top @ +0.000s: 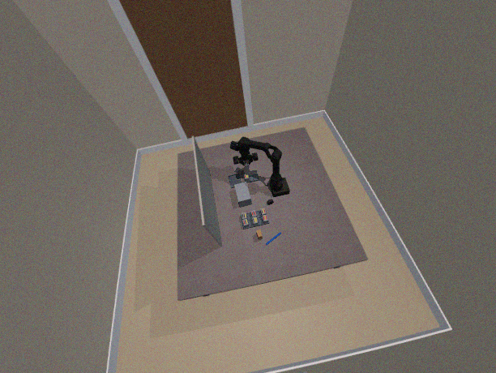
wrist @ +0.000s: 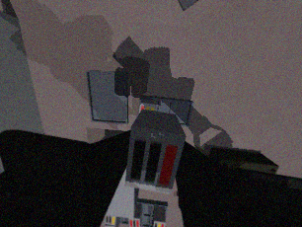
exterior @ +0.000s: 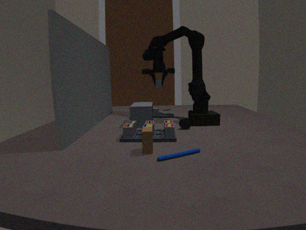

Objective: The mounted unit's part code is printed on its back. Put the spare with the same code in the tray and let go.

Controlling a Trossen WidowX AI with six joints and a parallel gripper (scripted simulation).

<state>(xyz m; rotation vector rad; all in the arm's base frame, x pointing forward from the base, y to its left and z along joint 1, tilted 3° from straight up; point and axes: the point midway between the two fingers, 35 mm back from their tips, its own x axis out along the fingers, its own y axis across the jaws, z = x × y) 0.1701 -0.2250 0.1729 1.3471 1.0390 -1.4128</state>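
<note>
Nearest, a blue stick (top: 273, 238) (exterior: 178, 154) is lying beside an upright orange block (top: 259, 234) (exterior: 147, 141). Beyond the rack (top: 254, 226) (exterior: 148, 140), your gripper (top: 246, 164) (exterior: 158, 84) (wrist: 155, 136) is grasping a grey block (exterior: 158, 83) (wrist: 154, 160) marked black, black, red, hanging above the table (top: 300, 239) (exterior: 155, 185) (wrist: 247, 74).
</note>
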